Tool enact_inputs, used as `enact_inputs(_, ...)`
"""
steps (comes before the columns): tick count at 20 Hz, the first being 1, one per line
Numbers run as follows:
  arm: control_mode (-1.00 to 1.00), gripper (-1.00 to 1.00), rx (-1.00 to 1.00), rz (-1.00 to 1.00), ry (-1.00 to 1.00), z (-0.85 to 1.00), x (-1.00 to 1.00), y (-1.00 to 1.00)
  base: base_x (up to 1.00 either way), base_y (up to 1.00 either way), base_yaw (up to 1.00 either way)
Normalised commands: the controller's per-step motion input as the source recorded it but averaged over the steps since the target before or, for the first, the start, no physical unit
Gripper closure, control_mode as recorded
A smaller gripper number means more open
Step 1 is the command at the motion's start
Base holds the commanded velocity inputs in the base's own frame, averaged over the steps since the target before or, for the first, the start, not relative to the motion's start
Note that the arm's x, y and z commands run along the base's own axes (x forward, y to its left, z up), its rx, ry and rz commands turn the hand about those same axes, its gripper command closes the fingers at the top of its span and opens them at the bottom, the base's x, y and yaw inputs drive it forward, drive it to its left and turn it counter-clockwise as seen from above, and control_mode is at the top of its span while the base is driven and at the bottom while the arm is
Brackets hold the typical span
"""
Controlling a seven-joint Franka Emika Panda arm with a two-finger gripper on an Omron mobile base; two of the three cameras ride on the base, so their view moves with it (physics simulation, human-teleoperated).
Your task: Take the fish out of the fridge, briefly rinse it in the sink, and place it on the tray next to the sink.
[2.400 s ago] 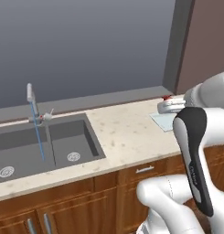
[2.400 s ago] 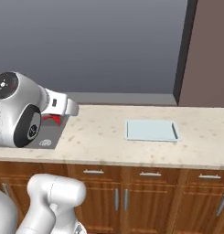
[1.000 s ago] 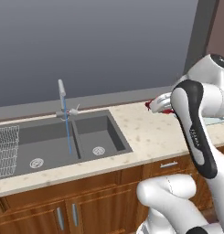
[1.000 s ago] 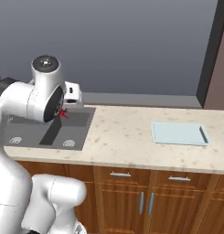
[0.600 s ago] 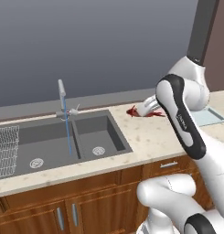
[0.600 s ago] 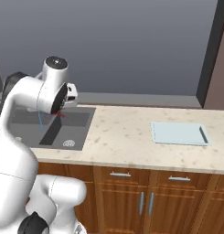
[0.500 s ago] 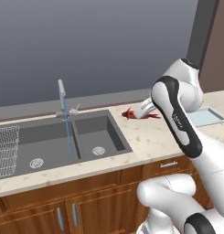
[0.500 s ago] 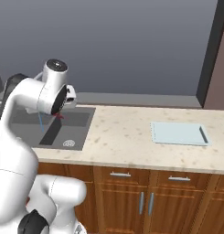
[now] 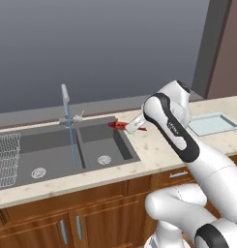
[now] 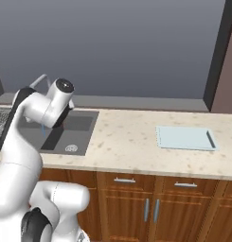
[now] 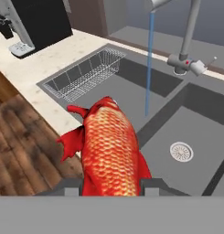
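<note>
The gripper is clamped on the fish — its scaly red-orange body sits between the two fingertips, held above the right basin of the sink. A thin stream of water runs from the tap just beside it. The tray lies well apart on the counter.

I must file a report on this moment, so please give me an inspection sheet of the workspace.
Surface: speckled beige counter above wooden cabinets.
Job's things: fish held over the right edge of the sink; tap running a thin stream; tray bare, to the right on the counter.
Clutter: white wire rack in the left basin.
Grippers: claw shut on the fish.
Cables: nothing seen.
Surroundings: grey wall.
</note>
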Motion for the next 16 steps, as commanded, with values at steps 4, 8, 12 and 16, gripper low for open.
enact_inputs(4, -1.00, 1.00, 0.06, 0.01, -0.04, -0.01, 0.04, 0.16, 0.00, 0.00, 0.00)
enact_inputs(8, -1.00, 1.00, 0.00, 0.00, 0.00, 0.00, 0.07, 0.03, 0.00, 0.00, 0.00)
enact_inputs(12, -1.00, 1.00, 0.00, 0.01, -0.04, 0.00, 0.16, 0.11, 0.00, 0.00, 0.00)
enact_inputs(16, -1.00, 1.00, 0.00, 0.06, -0.01, 0.00, 0.41, 0.36, 0.00, 0.00, 0.00)
